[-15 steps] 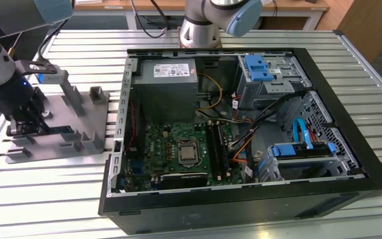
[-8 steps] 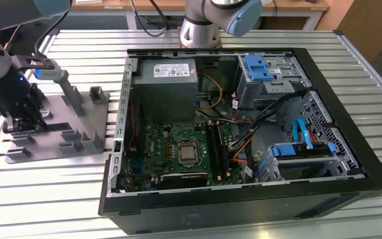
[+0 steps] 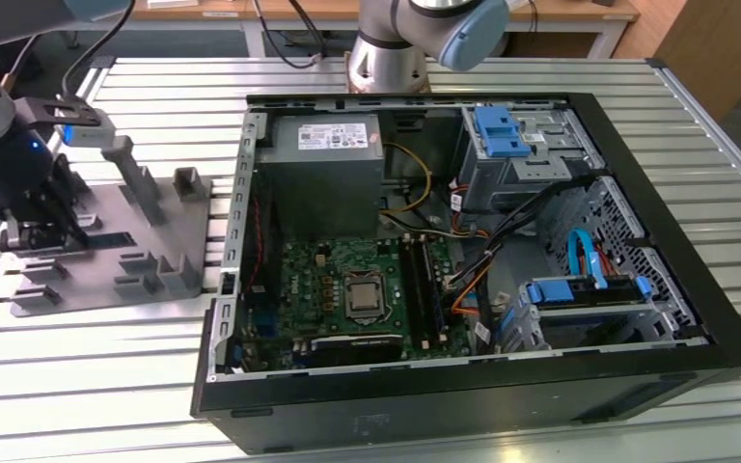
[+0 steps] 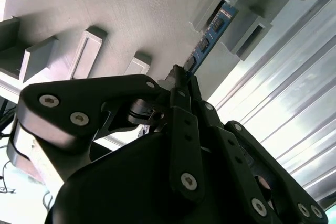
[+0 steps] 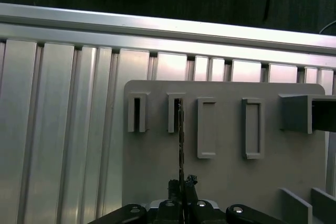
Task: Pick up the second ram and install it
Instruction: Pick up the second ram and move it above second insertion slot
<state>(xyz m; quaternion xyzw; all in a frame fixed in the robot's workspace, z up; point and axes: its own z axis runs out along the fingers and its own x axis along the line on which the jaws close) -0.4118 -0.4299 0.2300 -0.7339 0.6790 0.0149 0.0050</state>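
I have the gripper (image 4: 181, 74) pinching the second ram (image 4: 211, 27), a finger pressed to each flat face at its near end. The stick stands on edge on the grey tray (image 4: 131, 14), with its far end tucked into one of the slotted posts. In the second wrist view the board is blue with small black chips. In the first wrist view it is edge-on, a thin dark line running from the post to the fingertips. The tray is matte grey plastic with blocky uprights, and it rests on a ribbed, shiny metal table (image 3: 88, 386). In the exterior view the gripper (image 3: 36, 231) points down at the tray on that view's left, beside the open computer case (image 3: 474, 400).
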